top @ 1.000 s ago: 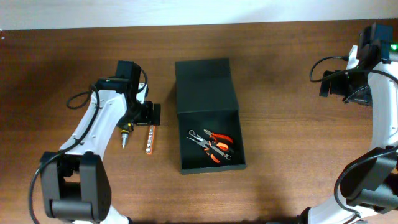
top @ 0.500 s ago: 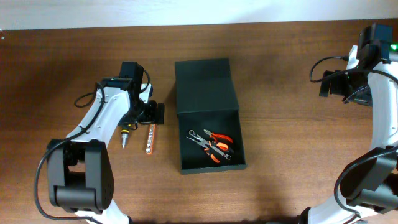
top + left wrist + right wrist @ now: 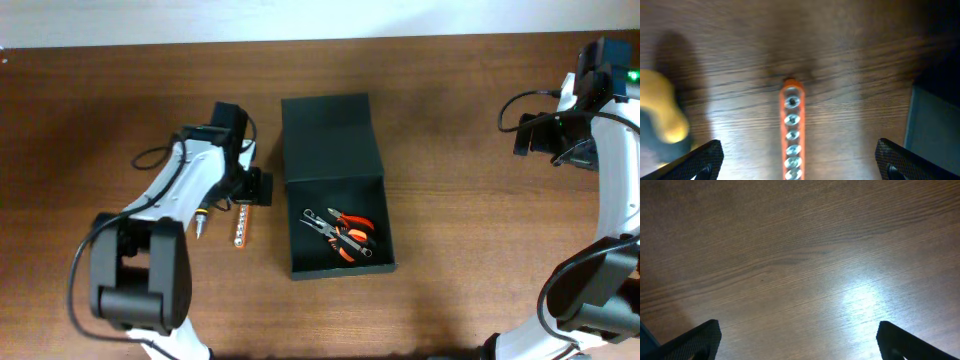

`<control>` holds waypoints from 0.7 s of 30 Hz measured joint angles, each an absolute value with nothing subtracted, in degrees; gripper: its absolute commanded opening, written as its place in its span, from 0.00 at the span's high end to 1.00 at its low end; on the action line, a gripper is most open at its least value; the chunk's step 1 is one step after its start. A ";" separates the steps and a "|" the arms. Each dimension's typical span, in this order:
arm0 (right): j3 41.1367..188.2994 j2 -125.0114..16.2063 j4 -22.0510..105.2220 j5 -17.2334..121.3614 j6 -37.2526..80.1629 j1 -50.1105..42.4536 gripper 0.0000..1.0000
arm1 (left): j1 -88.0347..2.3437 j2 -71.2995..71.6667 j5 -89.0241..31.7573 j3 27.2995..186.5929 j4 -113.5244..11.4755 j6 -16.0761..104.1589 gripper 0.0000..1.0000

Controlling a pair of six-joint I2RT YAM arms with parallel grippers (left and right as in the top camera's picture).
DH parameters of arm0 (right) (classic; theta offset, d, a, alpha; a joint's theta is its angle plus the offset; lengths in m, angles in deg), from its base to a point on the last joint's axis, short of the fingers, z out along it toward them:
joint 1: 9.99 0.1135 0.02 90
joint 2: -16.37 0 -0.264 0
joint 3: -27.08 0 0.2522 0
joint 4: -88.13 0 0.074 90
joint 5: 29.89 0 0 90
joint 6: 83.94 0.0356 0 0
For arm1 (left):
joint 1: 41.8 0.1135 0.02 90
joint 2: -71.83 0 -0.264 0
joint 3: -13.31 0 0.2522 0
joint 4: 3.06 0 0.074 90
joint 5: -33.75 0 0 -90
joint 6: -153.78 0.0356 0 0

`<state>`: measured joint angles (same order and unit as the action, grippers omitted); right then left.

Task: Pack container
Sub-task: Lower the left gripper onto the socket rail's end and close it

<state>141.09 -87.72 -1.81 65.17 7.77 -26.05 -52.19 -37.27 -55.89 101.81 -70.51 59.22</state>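
Shifting toward container (image 3: 326, 140), left hand (image 3: 252, 188) over bit strip (image 3: 791, 134)

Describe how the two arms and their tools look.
The left arm and right arm each have white curved shells between black cylindrical joints, with thin black cables looping beside them. A green light glows on a black joint of the right arm. The left tool and right tool are black, with matte, finely textured fingertips.

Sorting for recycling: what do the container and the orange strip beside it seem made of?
Container: matte dark green-black, creased flap lid; probably cardboard, possibly thin plastic. Orange strip: glossy holder, likely plastic, with a row of shiny, metal-looking inserts.
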 measured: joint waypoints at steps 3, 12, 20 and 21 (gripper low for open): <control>141.09 -87.72 -1.79 65.17 7.77 -26.05 0.01 | -53.35 -39.54 -55.89 101.83 -70.49 58.50 0.01; 141.09 -87.72 -1.79 65.17 7.79 -26.05 0.01 | -53.78 -42.56 -56.15 101.83 -70.12 57.12 0.01; 141.09 -87.72 -1.79 65.17 7.75 -26.05 0.01 | -53.68 -42.56 -56.24 101.81 -70.51 56.25 0.01; 141.09 -87.72 -1.79 65.17 7.82 -26.05 0.01 | -53.61 -42.56 -56.24 101.83 -70.86 56.14 0.01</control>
<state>141.09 -87.72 -1.79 65.17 7.82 -26.05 -53.61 -42.56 -56.24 101.83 -70.86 56.14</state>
